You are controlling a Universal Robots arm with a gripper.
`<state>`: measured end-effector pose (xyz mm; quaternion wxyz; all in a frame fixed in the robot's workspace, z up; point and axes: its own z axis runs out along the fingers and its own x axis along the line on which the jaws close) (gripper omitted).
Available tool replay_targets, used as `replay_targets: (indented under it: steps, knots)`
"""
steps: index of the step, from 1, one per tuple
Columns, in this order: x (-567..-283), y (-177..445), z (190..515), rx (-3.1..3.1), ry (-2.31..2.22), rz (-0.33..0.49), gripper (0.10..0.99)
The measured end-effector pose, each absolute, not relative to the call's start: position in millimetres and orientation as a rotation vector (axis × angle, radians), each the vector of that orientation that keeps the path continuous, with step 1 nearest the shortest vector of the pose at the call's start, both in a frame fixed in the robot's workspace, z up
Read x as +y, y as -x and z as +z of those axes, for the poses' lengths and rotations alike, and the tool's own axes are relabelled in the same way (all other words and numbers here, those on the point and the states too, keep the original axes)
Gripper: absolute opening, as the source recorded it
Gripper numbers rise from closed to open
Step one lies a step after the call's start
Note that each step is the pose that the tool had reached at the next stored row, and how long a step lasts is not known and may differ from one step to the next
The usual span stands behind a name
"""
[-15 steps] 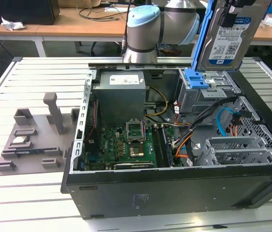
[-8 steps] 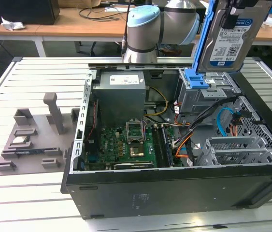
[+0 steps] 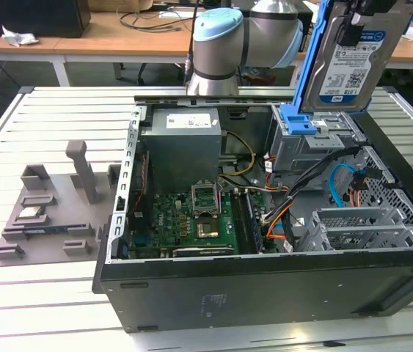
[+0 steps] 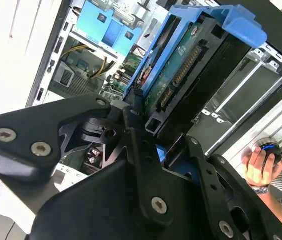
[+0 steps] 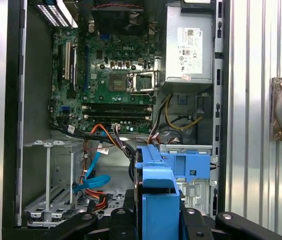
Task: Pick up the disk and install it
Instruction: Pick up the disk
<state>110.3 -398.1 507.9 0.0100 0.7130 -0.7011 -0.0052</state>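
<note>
Plainly, in the exterior view the disk (image 3: pixel 347 62) hangs in the upper right of the frame, lifted clear of the open computer case (image 3: pixel 265 286) that lies on the slatted tabletop (image 3: pixel 45 117). It stands on end, its long axis near upright with a slight lean. The label faces the camera and the blue carrier (image 3: pixel 309 66) runs along the edge on the exterior view's left. Its lower end sits just above the drive bay (image 3: pixel 312 143), whose blue latch is close under the carrier's corner. The arm (image 3: pixel 224 44) rises behind the case.

In the second wrist view the tool (image 4: pixel 156 135) is closed on the disk, its black fingers (image 4: pixel 133 130) clamped against the carrier from either side. The drive's green underside and connector row show, and the disk runs away from the tool toward the inside of the case.

In the first wrist view the camera looks along the disk's length. The carrier's blue edge sits between the tool's dark links, the drive bay lies just beyond it, and the motherboard (image 5: pixel 115 70) is farther off. By my reading the disk is roughly over the bay but not yet in it, its long axis pointing down toward that opening.
</note>
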Motion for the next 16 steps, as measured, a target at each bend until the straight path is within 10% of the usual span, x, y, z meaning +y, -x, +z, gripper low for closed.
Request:
replay_targets:
  steps: [16]
  knots:
    - [-405.9,-110.3,506.2,-2.189,-2.226,-0.016,0.365]
